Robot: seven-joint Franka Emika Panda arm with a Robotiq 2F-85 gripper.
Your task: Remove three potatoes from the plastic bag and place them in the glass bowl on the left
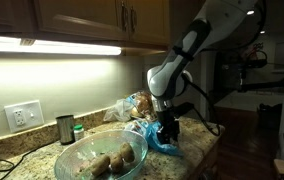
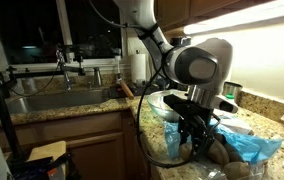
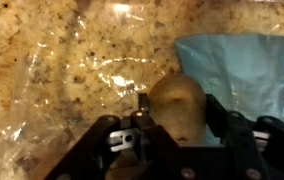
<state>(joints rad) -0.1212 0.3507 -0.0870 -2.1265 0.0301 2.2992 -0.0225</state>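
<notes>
Gripper (image 3: 172, 125): wrist view shows jaws spread either side of one potato (image 3: 179, 103); fingers look close to its sides, but can't tell if they're touching yet.
Potato at jaws: small, oval, dull tan skin, a bit glossy under the light; lies on/at the clear plastic bag (image 3: 72, 70), blue part of bag (image 3: 247, 65) just beside it to the right of frame.
Handling guess: firm, rounded, prob. rolls or slips if pinched off-centre.
Step in hand: pick of another potato from the bag, grasp not confirmed.
Next move calls for: close squarely across potato's middle, w/o catching loose film; lift clear of bag, carry over to bowl, release low.
Risk: crinkly plastic may drag along w/ the potato.
Arm: in an exterior view the gripper (image 1: 168, 125) is down at the bag (image 1: 154, 135) on the granite counter (image 1: 197, 150).
Glass bowl (image 1: 72, 158): wide, clear, thin rim, near the bag, on counter; holds what looks like three potatoes (image 1: 112, 160), count unsure, small in frame.
Progress guess: partway there, not on the last one yet.
Further back: dark metal cup (image 1: 65, 128) near wall outlet (image 1: 23, 115); sink (image 2: 52, 100) beyond the counter in an exterior view.
</notes>
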